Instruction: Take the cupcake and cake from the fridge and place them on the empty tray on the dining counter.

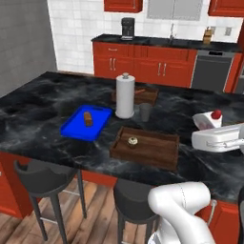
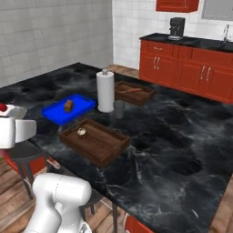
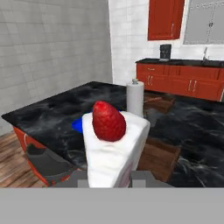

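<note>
We see the cake (image 3: pixel 114 146), a white wedge topped with a red strawberry, clamped between the fingers (image 3: pixel 109 177) and held up in the air, off to the side of the tray (image 1: pixel 157 150) rather than over it. That dark wooden tray is our landmark on the black marble table (image 1: pixel 43 107): the cupcake (image 1: pixel 132 141) sits inside it, close to the corner nearest the blue tray (image 1: pixel 76 128). The blue tray lies just beside the wooden tray and carries a small brown loaf (image 1: pixel 88 118). Beyond the wooden tray stand a white paper towel roll (image 1: pixel 125 96) and, just beside it, a grey cup (image 1: pixel 145 112); farther behind those lies a second wooden tray (image 1: pixel 147 94). Dark stools (image 1: pixel 45 177) stand at the table edge nearest us, below the wooden tray.
</note>
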### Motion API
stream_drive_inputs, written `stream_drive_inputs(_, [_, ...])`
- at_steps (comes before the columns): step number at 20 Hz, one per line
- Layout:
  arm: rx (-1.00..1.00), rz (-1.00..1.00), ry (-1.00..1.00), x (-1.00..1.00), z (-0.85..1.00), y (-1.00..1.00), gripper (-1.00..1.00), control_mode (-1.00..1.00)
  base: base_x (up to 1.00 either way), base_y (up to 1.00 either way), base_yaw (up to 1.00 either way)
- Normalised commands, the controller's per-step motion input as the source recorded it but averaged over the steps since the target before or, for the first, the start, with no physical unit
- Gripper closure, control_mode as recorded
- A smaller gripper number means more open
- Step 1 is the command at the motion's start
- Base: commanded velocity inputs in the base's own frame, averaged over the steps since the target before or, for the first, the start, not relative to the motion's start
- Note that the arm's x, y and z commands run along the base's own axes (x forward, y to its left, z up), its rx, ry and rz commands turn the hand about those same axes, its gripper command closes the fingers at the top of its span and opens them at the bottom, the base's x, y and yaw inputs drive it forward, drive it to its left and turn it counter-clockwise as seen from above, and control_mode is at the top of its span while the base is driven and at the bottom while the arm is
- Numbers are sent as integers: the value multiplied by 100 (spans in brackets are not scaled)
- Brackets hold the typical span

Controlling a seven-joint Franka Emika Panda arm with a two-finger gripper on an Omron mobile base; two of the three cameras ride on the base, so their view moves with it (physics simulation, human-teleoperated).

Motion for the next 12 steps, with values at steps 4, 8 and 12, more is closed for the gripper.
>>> stream_drive_inputs(4, [0, 0, 0, 0, 0, 0, 100, 100, 69, -55, 20])
stream_drive_inputs(8, [9, 0, 13, 43, -4, -32, 100, -100, 35, -34, 0])
stream_drive_inputs(12, [19, 1, 21, 89, -14, -21, 100, -100, 0, 0, 0])
